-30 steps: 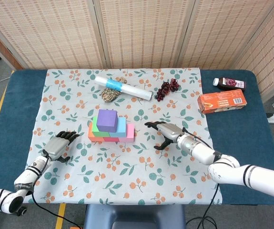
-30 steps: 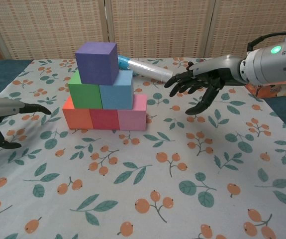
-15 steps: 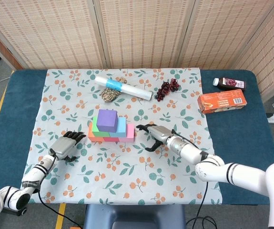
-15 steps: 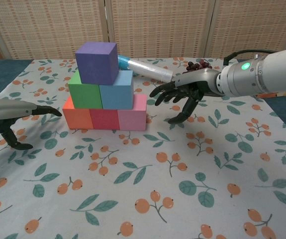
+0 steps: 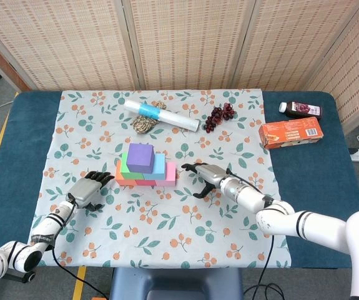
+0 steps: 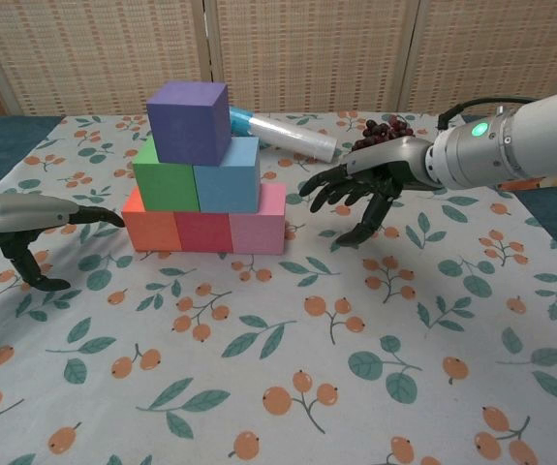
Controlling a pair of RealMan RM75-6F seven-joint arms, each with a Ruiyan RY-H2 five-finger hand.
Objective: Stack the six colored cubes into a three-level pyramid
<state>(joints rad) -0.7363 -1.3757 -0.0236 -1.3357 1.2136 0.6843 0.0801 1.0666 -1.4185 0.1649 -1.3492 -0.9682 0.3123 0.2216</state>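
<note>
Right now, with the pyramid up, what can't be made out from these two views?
- Left hand: chest view's edge cuts off its wrist; fingertip contact with the orange cube unclear.
- Red cube: head view shows only a sliver under upper cubes.
- Juice box print: too small, head view.
- Rope bundle: hidden behind the pyramid, chest view.

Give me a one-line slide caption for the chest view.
Six-cube pyramid complete, purple cube on top, with the open left hand and right hand flanking it.

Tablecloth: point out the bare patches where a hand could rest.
Free: the near cloth in front of the pyramid, between left hand and right hand. Crowded: behind the pyramid, by roll, twine and grapes.
</note>
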